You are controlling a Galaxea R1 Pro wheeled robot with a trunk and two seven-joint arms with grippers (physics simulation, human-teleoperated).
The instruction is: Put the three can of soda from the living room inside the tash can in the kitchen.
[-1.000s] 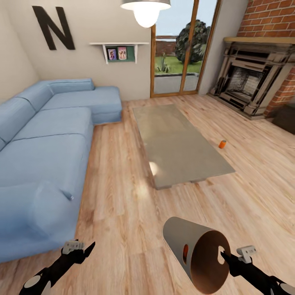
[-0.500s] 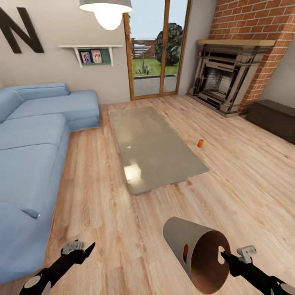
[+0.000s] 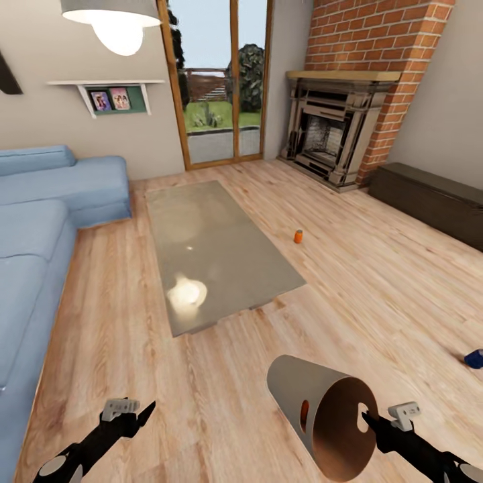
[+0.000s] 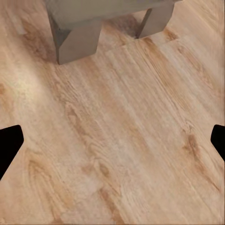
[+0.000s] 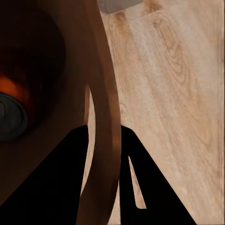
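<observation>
We see the right gripper (image 3: 365, 417) reaching forward at low right, its fingers clamped over the rim of the tash can (image 3: 302, 392), which is carried tilted on its side with an orange can (image 3: 304, 410) inside. The left gripper (image 3: 137, 410) stretches forward over the wood floor (image 3: 376, 282), jaws spread wide and empty. Another orange can (image 3: 298, 236) stands on the floor beside the glass-topped table (image 3: 208, 248), and a dark blue can (image 3: 473, 358) lies at far right.
</observation>
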